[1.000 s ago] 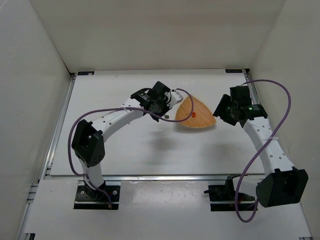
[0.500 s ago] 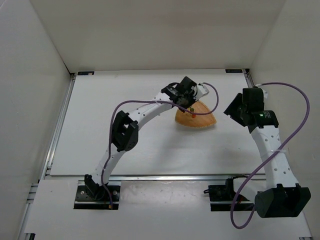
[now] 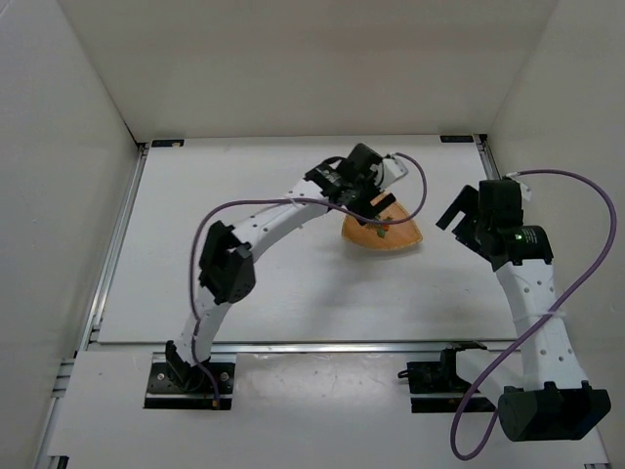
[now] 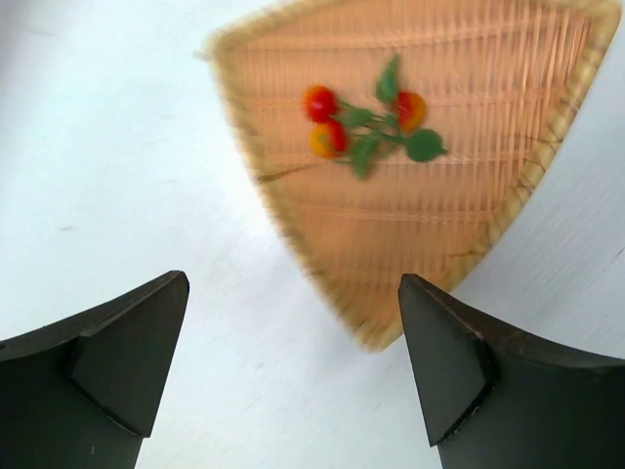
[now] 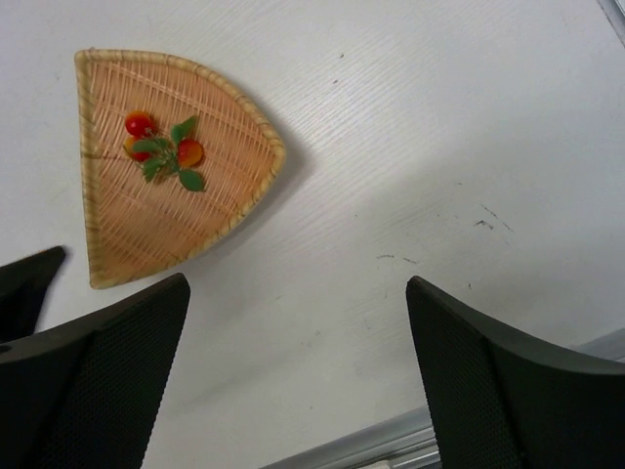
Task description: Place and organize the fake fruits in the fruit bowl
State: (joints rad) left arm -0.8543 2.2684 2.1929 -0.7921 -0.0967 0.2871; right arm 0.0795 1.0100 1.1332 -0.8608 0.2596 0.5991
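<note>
The fake fruits (image 4: 366, 132), a cluster of three small red-orange berries with green leaves, lie inside the woven fruit bowl (image 4: 430, 244), which sits on the white bench (image 3: 244, 283). The left gripper (image 4: 293, 313) is moving fast well above the bowl's pointed end, jaws wide and empty. The right gripper (image 5: 298, 303) hangs off to the bowl's right over bare bench, its jaws also spread wide, holding nothing.

Fruits (image 4: 363, 125) in bowl (image 4: 410, 244) (apparently off-centre)
</note>
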